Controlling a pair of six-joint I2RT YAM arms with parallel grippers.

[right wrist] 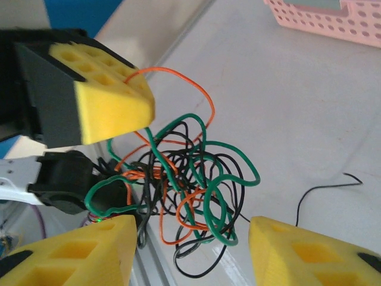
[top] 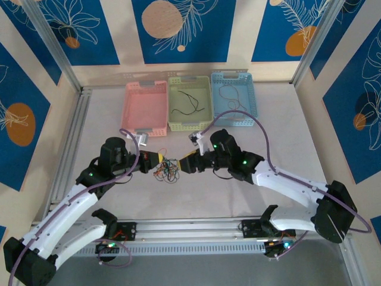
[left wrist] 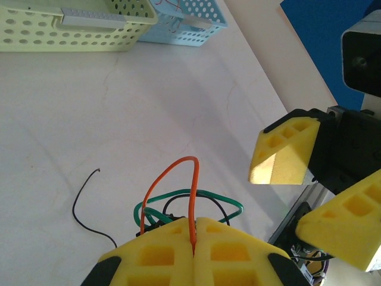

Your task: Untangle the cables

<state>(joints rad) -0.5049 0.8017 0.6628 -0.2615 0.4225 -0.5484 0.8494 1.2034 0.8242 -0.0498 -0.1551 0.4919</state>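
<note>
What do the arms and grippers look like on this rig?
White links with black joints on the left arm and right arm, green status lights, purple cable looped along each. The left gripper and right gripper: yellow wedge-shaped fingers with moulded holes.

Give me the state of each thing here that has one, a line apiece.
left gripper, shut on the orange cable.
right gripper, open, holding nothing, the tangle just ahead of it.
cable tangle, knotted; orange, green and black strands interlaced, hanging from the left gripper above the table.
pink basket, empty.
green basket, holds one black cable.
blue basket, holds one thin cable.
</note>
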